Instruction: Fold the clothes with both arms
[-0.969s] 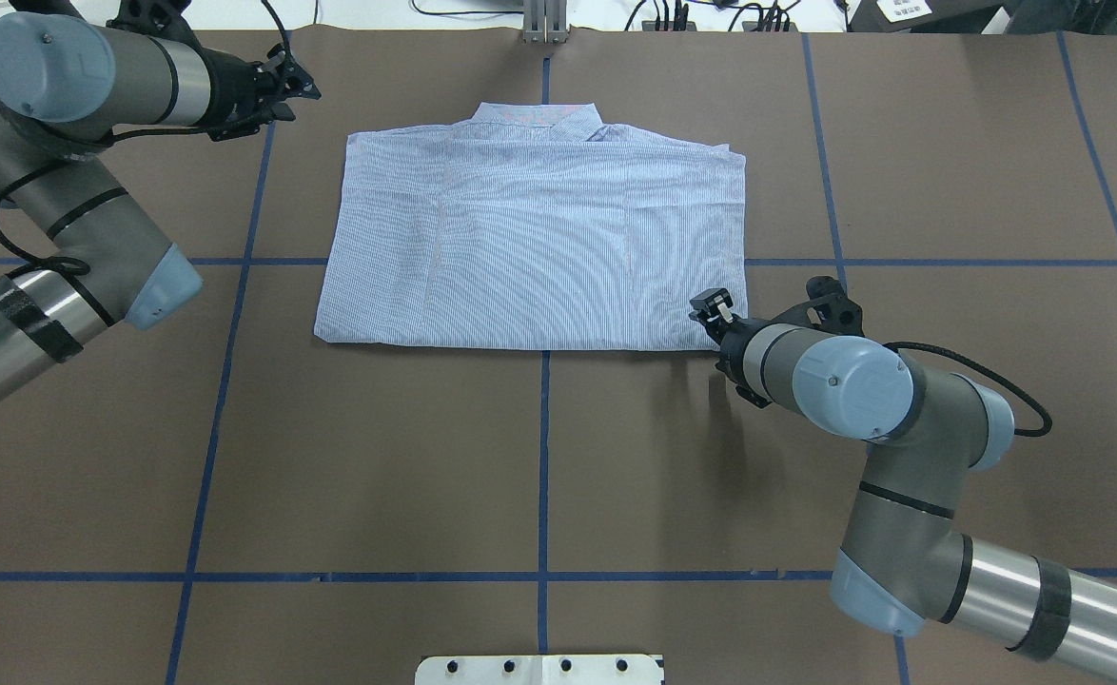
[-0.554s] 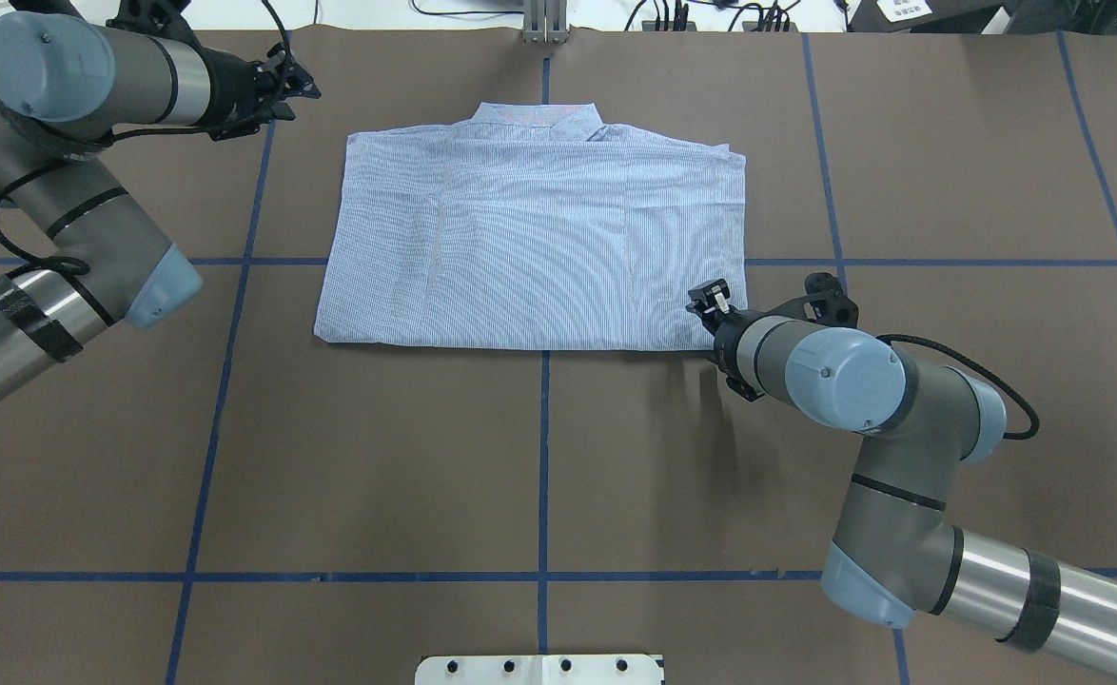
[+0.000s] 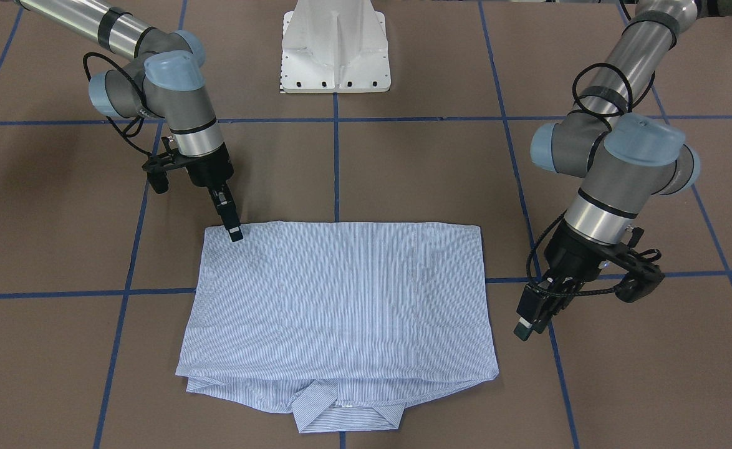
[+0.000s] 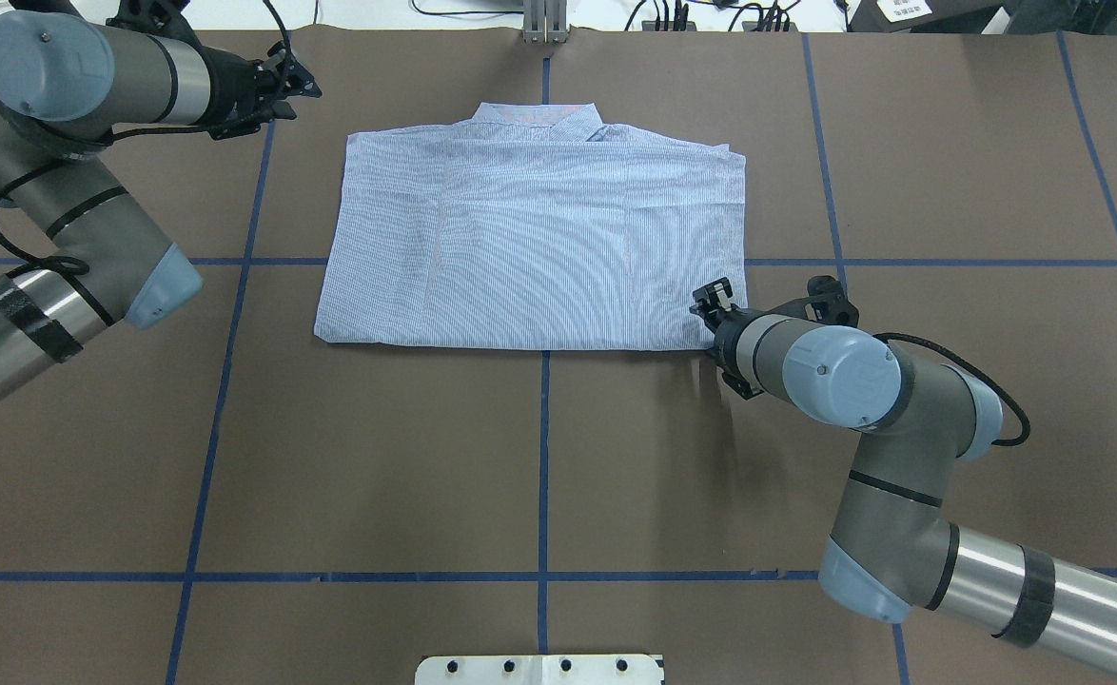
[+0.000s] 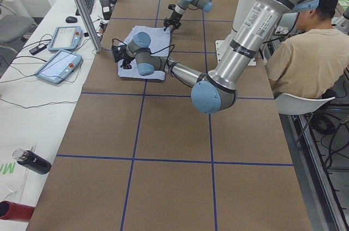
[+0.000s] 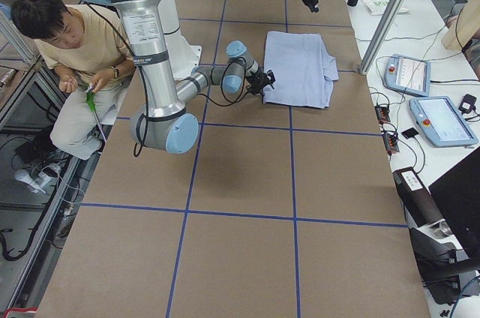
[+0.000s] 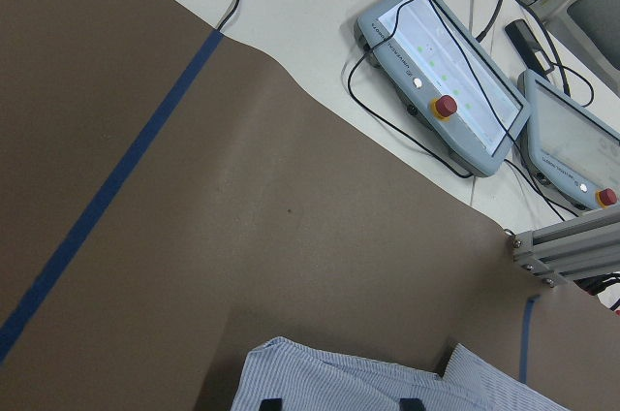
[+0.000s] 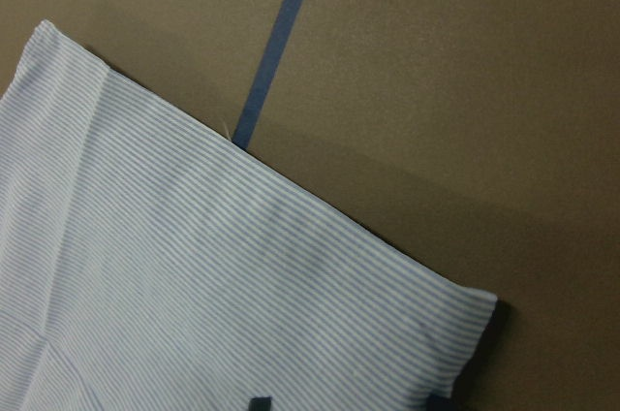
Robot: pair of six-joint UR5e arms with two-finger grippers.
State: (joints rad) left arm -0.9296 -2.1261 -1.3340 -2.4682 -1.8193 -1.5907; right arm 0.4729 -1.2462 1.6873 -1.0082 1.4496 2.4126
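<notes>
Two grips look set up: your black right gripper (image 3: pixel 235 233) straddles the folded light-blue striped shirt (image 3: pixel 341 293) at a corner opposite its collar, spread and empty, ready to pinch. Your black left gripper (image 3: pixel 523 328) hovers spread beside its collar end.

Bright, even overhead light; soft shadows; faint moiré on the shirt (image 4: pixel 539 238).

We see a light blue shirt (image 4: pixel 539 247) with fine white stripes on our brown table cover (image 4: pixel 378 457), which dark blue tape lines (image 4: pixel 543 476) cross in a grid. Our left arm (image 4: pixel 92 228) and right arm (image 4: pixel 887 518) are silver-grey tubes with pale blue joint caps (image 4: pixel 844 371). The left gripper (image 4: pixel 297 86) and right gripper (image 4: pixel 711 303) are black; the pedestal base (image 3: pixel 335 50) is white.
</notes>
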